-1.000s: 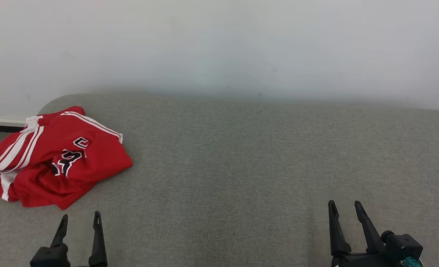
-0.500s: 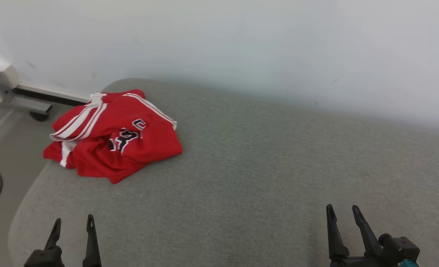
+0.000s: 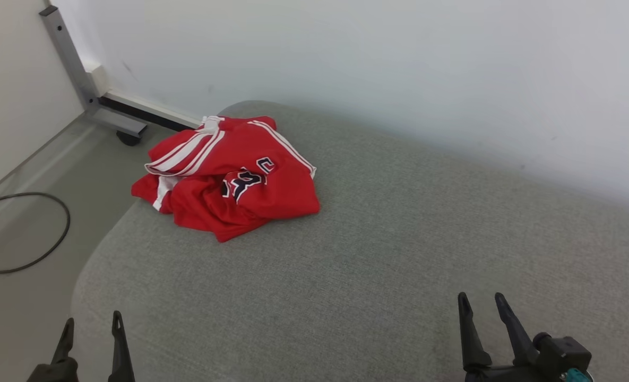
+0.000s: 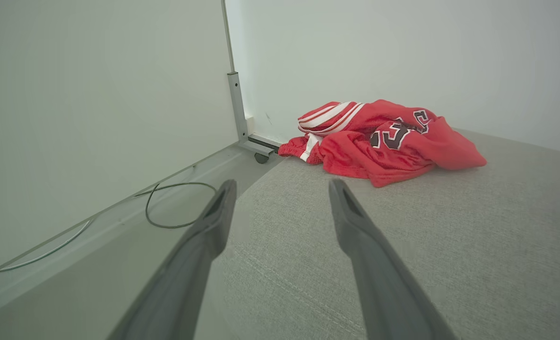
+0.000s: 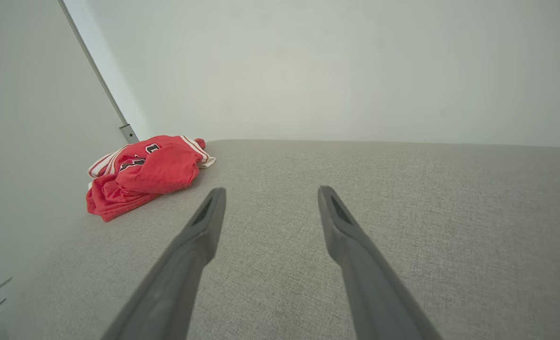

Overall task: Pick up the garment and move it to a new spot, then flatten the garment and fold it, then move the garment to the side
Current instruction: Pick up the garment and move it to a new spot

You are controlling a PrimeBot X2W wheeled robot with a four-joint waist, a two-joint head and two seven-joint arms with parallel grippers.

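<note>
Nothing on the worktop (image 3: 399, 254) has shifted since the earlier frames; the head camera and both arms have turned leftward together, so the garment (image 3: 229, 175) now sits nearer the middle of the head view and more of the floor (image 3: 22, 307) beside the worktop shows. Crumpled in a loose heap, the red jersey lies on the worktop's far left corner, by its rounded edge. Its white-striped trim is on the side toward the wall (image 3: 399, 63), and black, white-outlined lettering faces up among the folds. One red fold with a white panel reaches the worktop's left edge. The left pincer (image 3: 93, 318) is at the worktop's near left edge, one finger over the floor and one over the fabric, spread apart and grasping nothing, well apart from the garment. The right pincer (image 3: 481, 297) is over the worktop's near right part, likewise spread and empty. Off the worktop's left side a dark cable (image 3: 68, 223) loops on the floor, and a grey metal post (image 3: 66, 50) with a caster stands beyond the far left corner
</note>
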